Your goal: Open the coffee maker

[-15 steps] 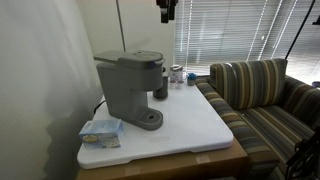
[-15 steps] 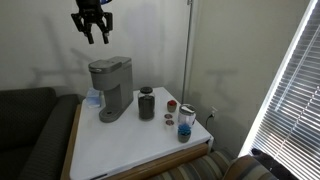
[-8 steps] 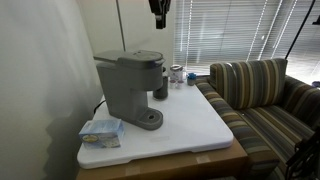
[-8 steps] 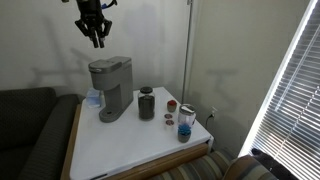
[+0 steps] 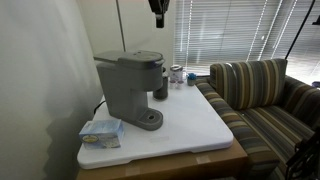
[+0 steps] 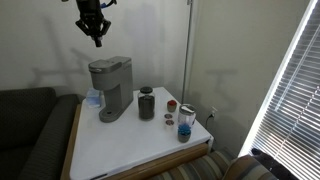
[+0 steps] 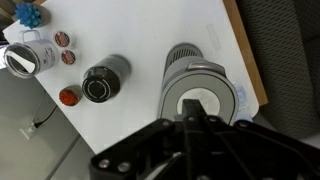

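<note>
Hovering gripper (image 6: 97, 41): is holding its jaws pressed together, pointing down.
Coffee maker (image 6: 110, 86): is standing on white table (image 6: 140, 140), lying straight below gripper, well apart.
Lid (image 7: 200, 96): is facing upward, shut.

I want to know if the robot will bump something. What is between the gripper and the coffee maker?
Nothing, just air. In both exterior views the gripper hangs above the coffee maker with an empty gap between them.
</note>
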You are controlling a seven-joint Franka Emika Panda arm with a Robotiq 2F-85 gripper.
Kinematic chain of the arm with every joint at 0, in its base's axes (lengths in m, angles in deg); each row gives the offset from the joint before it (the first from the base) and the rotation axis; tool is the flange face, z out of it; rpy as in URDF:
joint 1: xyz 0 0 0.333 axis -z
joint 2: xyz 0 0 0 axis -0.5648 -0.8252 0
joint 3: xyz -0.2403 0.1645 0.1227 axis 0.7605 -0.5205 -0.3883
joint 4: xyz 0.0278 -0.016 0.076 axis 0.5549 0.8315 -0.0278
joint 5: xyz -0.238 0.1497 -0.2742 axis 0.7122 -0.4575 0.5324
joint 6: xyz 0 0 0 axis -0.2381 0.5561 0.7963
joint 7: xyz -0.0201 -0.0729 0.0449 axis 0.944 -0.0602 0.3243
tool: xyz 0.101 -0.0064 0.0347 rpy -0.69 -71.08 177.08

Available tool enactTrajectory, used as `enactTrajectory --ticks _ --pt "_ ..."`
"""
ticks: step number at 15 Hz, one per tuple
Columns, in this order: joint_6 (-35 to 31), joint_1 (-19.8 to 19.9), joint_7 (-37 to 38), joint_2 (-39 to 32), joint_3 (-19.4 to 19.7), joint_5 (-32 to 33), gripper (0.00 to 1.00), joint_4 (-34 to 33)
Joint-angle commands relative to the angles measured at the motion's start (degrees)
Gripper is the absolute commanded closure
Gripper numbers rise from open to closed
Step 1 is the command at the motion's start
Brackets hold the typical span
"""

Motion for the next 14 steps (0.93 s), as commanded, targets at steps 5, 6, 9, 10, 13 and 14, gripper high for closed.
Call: enactTrajectory --ticks 5,6,9,10,13,14 --pt "5.8 -1.4 -1.4 -5.7 -0.8 0.1 1.00 -6.7" --pt "5.2 -1.5 -1.1 -6.7 -0.8 -0.2 1.00 -7.1" --pt "2.9 -1.4 -0.3 -9.3 -0.5 -0.8 1.00 -8.6" --pt "2.6 -1.3 -0.5 -10.1 -0.5 -1.0 1.00 -9.3" --pt "2.4 -1.1 -1.3 -12.4 -0.9 -1.7 1.00 -11.4" --pt "2.6 -1.1 -1.6 -13.1 -0.9 -1.9 1.00 -12.3"
